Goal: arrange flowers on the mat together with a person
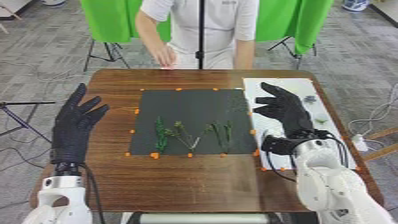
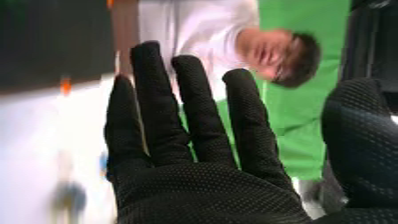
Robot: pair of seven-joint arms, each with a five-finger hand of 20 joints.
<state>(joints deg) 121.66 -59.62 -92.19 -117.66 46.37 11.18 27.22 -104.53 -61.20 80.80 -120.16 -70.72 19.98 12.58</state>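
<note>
Head view: brown wood table (image 1: 107, 175) w/ dark mat (image 1: 191, 100) at ctr. & white sheet (image 1: 277, 162) along its right side, orange tabs (image 1: 155, 155) dotting both; floor (image 1: 35, 65) grey; 2 green drapes (image 1: 108, 22) hang in the bkgd., 1 per side, w/ stands' dark legs (image 1: 111, 52) below. At least 4 lots of greenery on the dark mat: 1 dense, deep-green frond (image 1: 161, 135), left; 1 loose, forking spray (image 1: 191, 140), mid, w/ pale stems & small yellowish tips; 1 bunch of thin green stems (image 1: 222, 136) to its right; 1 faint, wispy sprig (image 1: 238, 104) nr. the far right corner. At least 2 more pcs. on the white sheet: a grey-purple flower (image 1: 309, 99) & a small green sprig (image 1: 321, 121), both beyond the right hand (image 1: 282, 110), which hangs over the sheet, open, fingers extended, empty. Left hand (image 1: 73, 130), over the table's left edge, also open, nothing in its grasp.

Right wrist view: right hand (image 2: 204, 187) open, fingers straight & a bit spread, thumb well apart, palm empty. Behind it, the white sheet's pale surface, 1 orange tab at its border w/ the dark mat, plus a blurred blue-grey patch (image 2: 69, 197), details too soft to tell; green drape in bkgd.
</note>
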